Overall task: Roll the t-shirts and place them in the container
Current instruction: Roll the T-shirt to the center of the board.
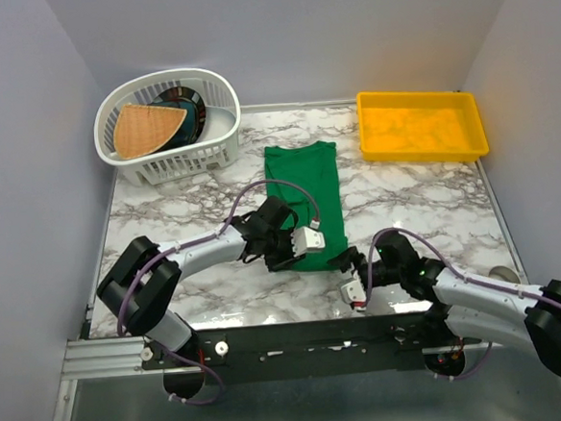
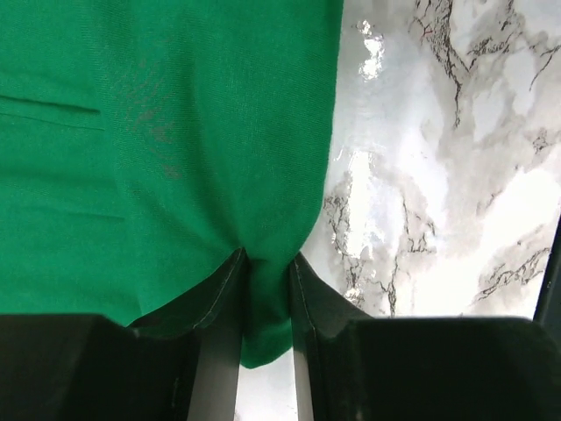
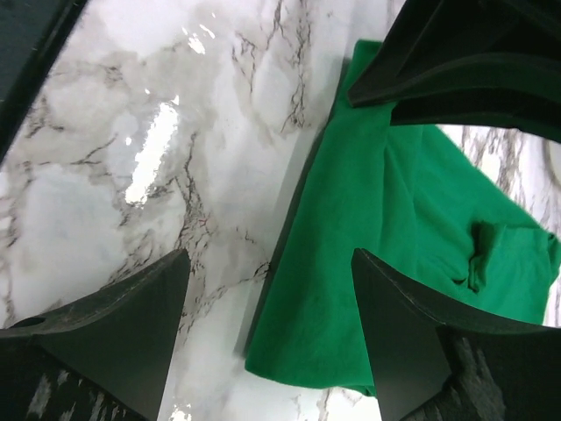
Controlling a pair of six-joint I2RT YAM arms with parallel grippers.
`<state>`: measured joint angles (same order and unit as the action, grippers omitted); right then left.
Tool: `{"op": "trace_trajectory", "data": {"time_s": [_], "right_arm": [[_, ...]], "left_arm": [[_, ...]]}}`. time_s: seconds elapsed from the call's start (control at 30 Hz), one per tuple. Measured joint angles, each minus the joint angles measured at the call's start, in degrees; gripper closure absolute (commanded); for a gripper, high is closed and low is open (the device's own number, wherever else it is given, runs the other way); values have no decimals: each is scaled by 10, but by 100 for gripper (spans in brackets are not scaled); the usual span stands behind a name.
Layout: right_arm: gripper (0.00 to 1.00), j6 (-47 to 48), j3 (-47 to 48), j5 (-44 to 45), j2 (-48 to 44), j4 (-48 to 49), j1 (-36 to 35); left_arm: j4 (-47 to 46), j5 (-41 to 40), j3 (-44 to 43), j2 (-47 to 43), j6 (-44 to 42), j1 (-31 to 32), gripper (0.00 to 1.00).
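At t-shirt (image 1: 302,170) near edge: left jaws pinch fabric fold; right jaws wide, shirt corner between them.

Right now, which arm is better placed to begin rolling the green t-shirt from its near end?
Left. The left gripper is shut on the near edge of the t-shirt, fabric pinched between its jaws. The right gripper is open by the corner, gripping nothing.
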<state>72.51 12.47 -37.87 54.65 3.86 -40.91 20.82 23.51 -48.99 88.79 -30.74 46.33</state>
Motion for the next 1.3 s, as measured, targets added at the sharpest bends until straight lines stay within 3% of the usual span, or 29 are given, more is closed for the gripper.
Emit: {"op": "trace_trajectory", "data": {"time_s": [0.63, 0.83, 0.93, 0.97, 1.0, 1.03, 1.07, 1.13, 1.2, 1.27, 1.3], "right_arm": [[19, -90, 23, 218, 149, 184, -83], [31, -104, 31, 269, 183, 219, -103], [54, -109, 34, 295, 204, 240, -105], [70, -112, 35, 303, 212, 248, -105], [76, -113, 41, 315, 227, 248, -105], [81, -116, 45, 322, 236, 247, -105], [88, -120, 57, 334, 252, 242, -106], [92, -127, 77, 349, 273, 230, -106], [94, -134, 89, 357, 277, 217, -106], [94, -140, 100, 359, 277, 198, -106], [94, -143, 107, 358, 276, 183, -106]], "left_arm": [[156, 200, -136, 115, 10, -98, 79], [204, 247, -171, 140, 0, -128, 81], [226, 261, -178, 144, -9, -132, 79], [233, 266, -181, 145, -13, -132, 76], [237, 268, -181, 145, -15, -132, 69], [242, 271, -181, 145, -18, -132, 56], [245, 272, -181, 145, -19, -132, 51], [242, 271, -178, 144, -11, -133, 40], [224, 264, -158, 128, 1, -138, 36], [205, 243, -123, 83, 13, -145, 7], [191, 233, -103, 58, 16, -148, 1]]}}
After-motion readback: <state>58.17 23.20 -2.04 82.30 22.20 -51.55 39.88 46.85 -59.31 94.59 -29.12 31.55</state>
